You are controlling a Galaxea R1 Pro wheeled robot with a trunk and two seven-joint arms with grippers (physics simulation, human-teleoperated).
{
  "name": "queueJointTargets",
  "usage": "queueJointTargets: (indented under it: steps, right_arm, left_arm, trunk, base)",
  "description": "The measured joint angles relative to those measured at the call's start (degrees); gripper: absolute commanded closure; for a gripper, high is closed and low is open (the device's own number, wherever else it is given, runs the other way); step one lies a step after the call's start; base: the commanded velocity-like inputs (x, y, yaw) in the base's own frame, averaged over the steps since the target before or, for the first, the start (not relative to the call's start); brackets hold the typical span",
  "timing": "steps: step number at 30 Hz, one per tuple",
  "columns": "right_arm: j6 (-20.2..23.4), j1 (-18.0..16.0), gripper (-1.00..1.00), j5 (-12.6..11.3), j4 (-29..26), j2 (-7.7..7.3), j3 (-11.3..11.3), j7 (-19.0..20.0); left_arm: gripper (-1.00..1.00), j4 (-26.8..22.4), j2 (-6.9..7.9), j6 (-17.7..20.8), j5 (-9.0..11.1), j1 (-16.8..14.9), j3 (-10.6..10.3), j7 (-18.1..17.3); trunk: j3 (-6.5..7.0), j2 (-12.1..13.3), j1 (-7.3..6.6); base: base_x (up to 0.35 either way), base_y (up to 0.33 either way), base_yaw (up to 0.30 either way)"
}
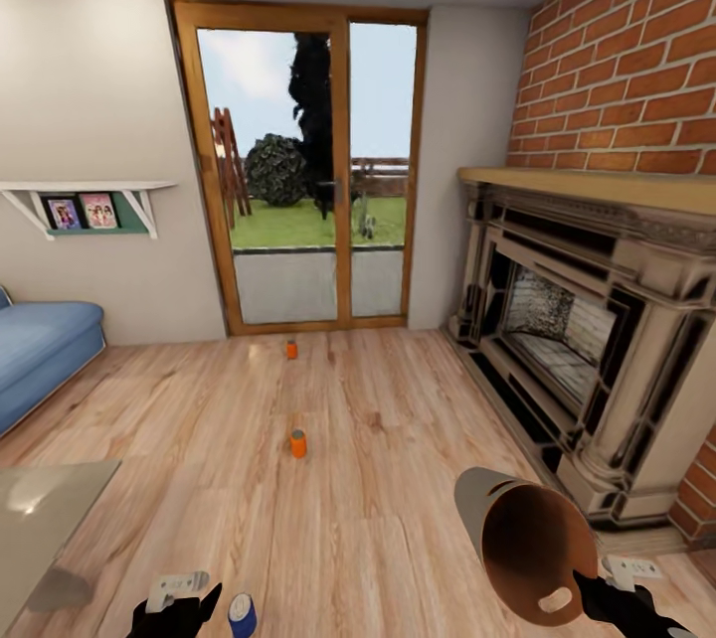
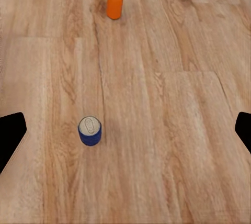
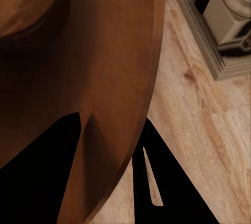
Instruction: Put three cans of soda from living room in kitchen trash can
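The right hand (image 1: 597, 590) pinches the trash can (image 1: 527, 539) rim, holding it tilted. The left hand (image 1: 177, 613) hovers wide open, with the blue can (image 1: 242, 614) just beside it and two orange cans (image 1: 297, 443) farther ahead on the floor (image 1: 378, 479).

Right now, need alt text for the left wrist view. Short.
A blue soda can with a grey top stands upright on the reddish wood-plank floor, between the open left gripper's two black fingertips but untouched. Farther along the planks stands a bright orange soda can, also upright.
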Motion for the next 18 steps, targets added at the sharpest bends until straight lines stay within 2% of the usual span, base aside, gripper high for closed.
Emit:
queueJointTargets:
  steps: [7,18]
  right_arm:
    - [0.0,0.0,1.00,0.0,0.0,0.30,0.0,-0.3]
    - [0.0,0.0,1.00,0.1,0.0,0.36,0.0,-0.3]
  left_arm:
    - [-1.00,0.0,0.00,-0.1,0.2,0.0,0.0,0.0]
    - [-1.00,-0.1,0.00,-0.1,0.6,0.0,0.3,0.1]
  trunk:
    - [0.00,0.0,0.00]
    - [0.00,0.0,0.00]
  base:
    - [0.187,0.162,0.000]
    - [0.018,0.014,0.000]
